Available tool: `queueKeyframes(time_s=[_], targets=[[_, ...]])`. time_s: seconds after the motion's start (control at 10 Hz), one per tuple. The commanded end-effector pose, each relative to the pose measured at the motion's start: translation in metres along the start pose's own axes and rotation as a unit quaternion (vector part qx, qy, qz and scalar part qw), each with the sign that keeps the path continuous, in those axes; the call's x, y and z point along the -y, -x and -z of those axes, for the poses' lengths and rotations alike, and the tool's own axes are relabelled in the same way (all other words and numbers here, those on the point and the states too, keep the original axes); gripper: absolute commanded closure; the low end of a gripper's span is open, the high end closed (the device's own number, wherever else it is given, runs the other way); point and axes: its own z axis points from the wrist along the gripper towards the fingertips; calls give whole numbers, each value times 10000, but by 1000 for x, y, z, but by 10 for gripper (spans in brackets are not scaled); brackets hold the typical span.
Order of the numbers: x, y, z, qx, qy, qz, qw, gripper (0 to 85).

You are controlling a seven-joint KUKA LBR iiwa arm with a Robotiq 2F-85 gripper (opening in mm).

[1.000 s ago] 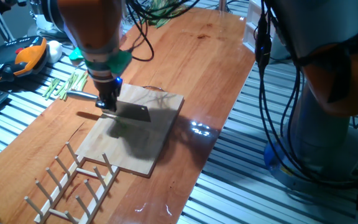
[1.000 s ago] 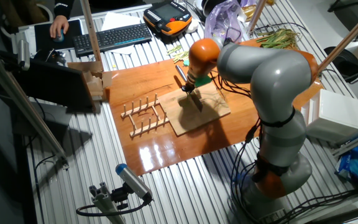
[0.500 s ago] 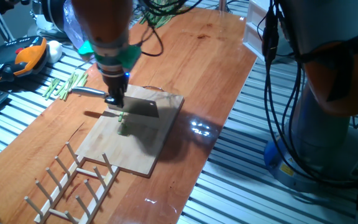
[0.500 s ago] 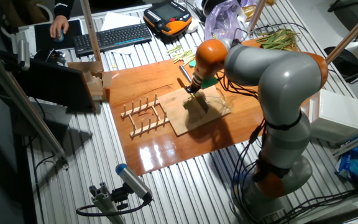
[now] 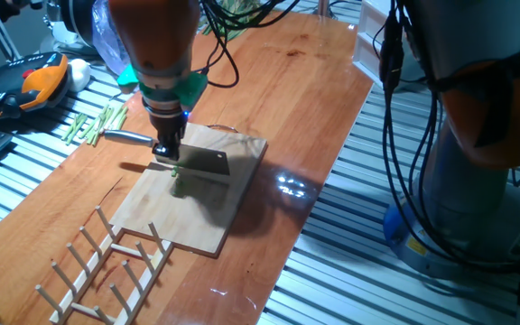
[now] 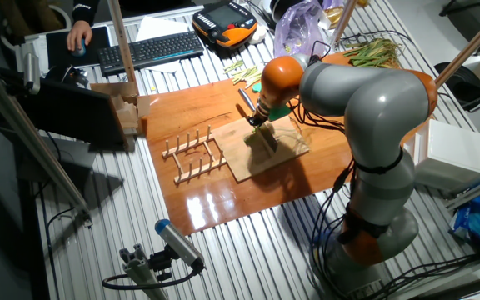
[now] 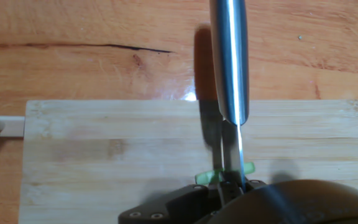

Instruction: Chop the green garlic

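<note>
1. We see our gripper [image 5: 165, 153] low over the cutting board [image 5: 233, 212], closed on the knife [image 5: 201, 161].
2. Below it the green garlic [image 5: 177, 185] lies on the board.
3. Beyond the board's near end stands the wooden rack [image 5: 106, 262].
4. Past the handle, cut stalks [image 5: 93, 125] lie.
5. Toward the blade tip, bare tabletop [image 5: 314, 81].

1. A pale rectangular wooden cutting board [image 5: 228, 194] lies on the reddish-brown wooden tabletop [image 5: 305, 81].
2. A light wooden peg rack [image 5: 106, 262] sits just beside the board's near end.
3. A bunch of pale green stalk sections [image 5: 93, 125] lies at the tabletop's edge.
4. An orange-and-black handheld pendant [image 5: 30, 86] and a black keyboard [image 6: 152, 50] rest on the ribbed metal bench.
</note>
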Motion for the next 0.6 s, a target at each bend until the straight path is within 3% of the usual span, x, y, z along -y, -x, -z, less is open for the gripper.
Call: queueKeyframes(time_s=[0.0, 0.3, 0.5], targets=[[0, 0, 0, -3, -12, 22, 10000, 850], [-1, 1, 0, -199, 28, 28, 9998, 850], [0, 0, 0, -303, -41, 0, 9995, 850]])
